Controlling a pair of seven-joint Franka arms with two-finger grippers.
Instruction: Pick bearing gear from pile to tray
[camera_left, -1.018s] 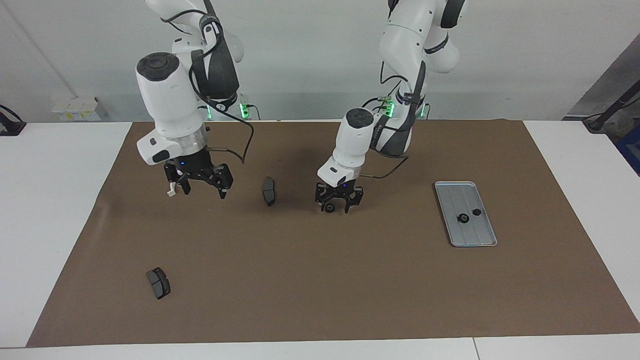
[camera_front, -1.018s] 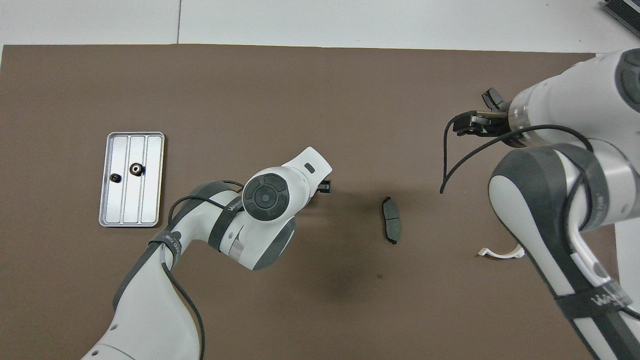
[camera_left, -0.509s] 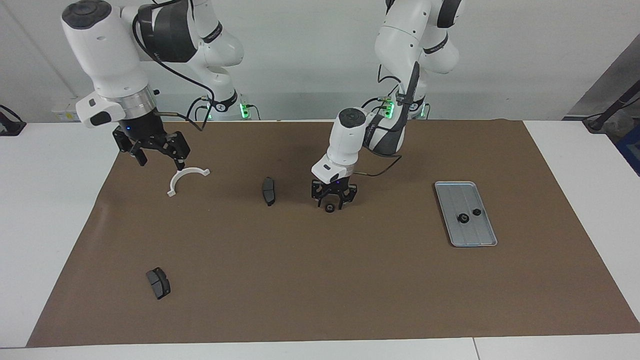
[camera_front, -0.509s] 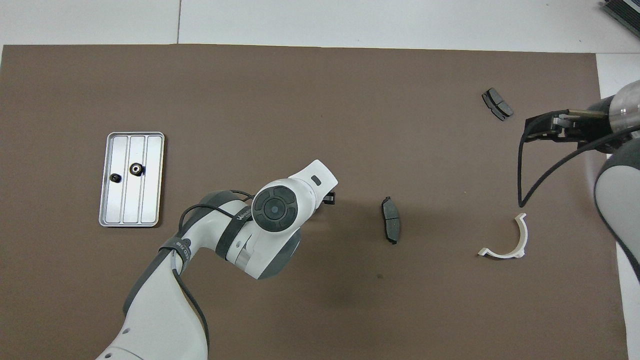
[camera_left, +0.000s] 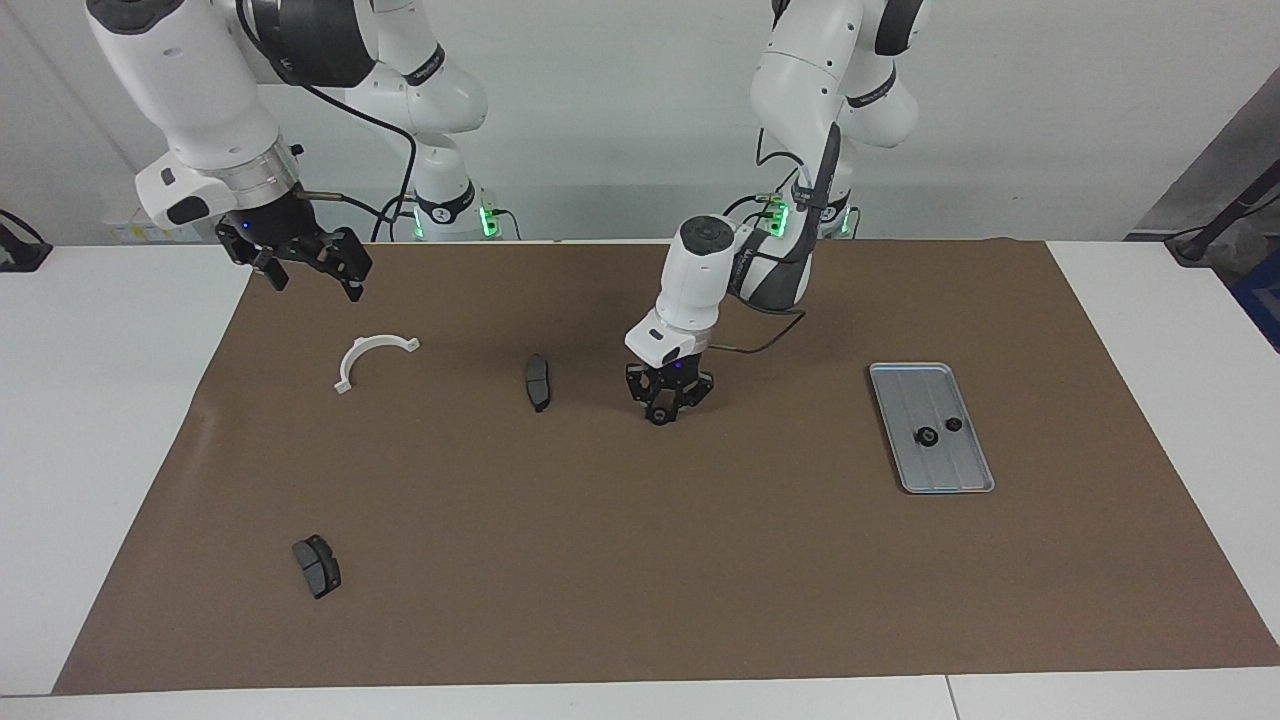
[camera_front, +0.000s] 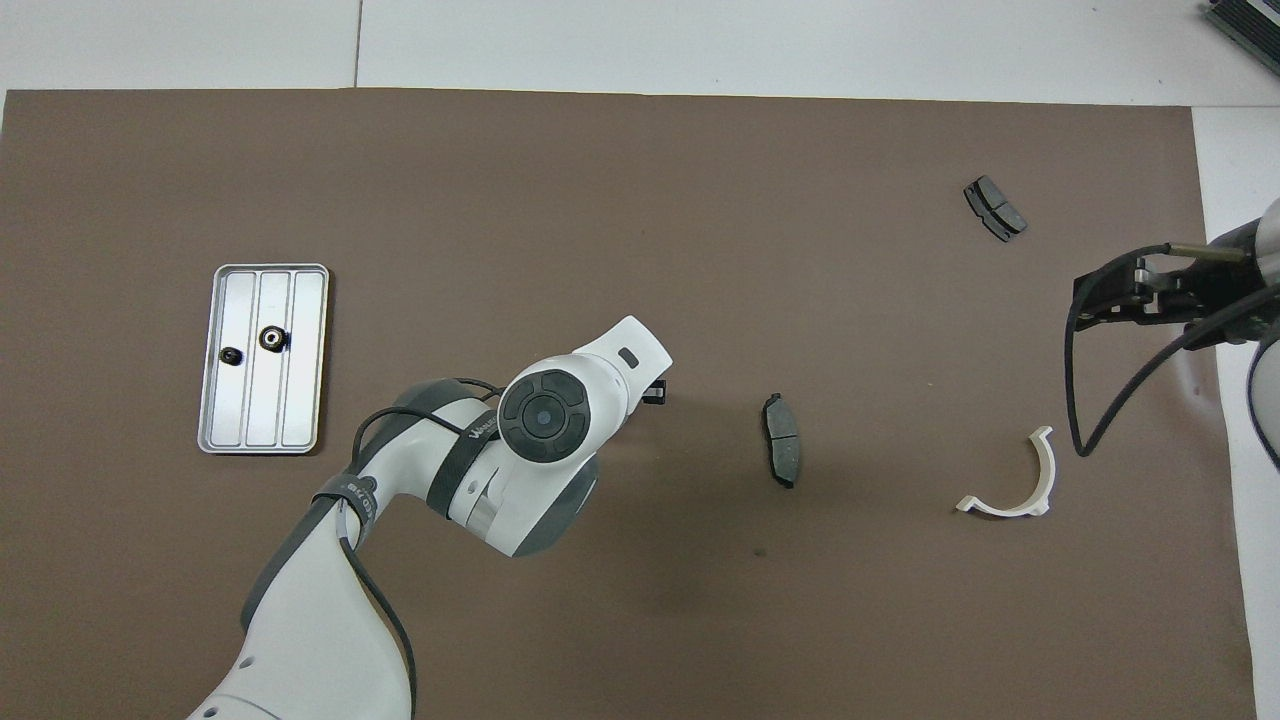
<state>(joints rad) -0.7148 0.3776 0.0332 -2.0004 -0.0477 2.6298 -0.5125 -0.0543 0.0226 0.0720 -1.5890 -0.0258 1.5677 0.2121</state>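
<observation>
Left hand (camera_left: 661, 412) apparently closed on gear (camera_left: 658, 417), axis unclear, right hand (camera_left: 305, 270) open, raised, waiting.

one high camera faces the robots, one looks down; both share the mat (camera_left: 640, 560).

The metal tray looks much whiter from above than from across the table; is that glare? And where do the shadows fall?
Likely yes: in the overhead view the flat ridged silver-grey metal tray reflects light brightly; in the facing view it looks duller grey. Soft shadows lie on the brown mat under the left arm in both views.
</observation>
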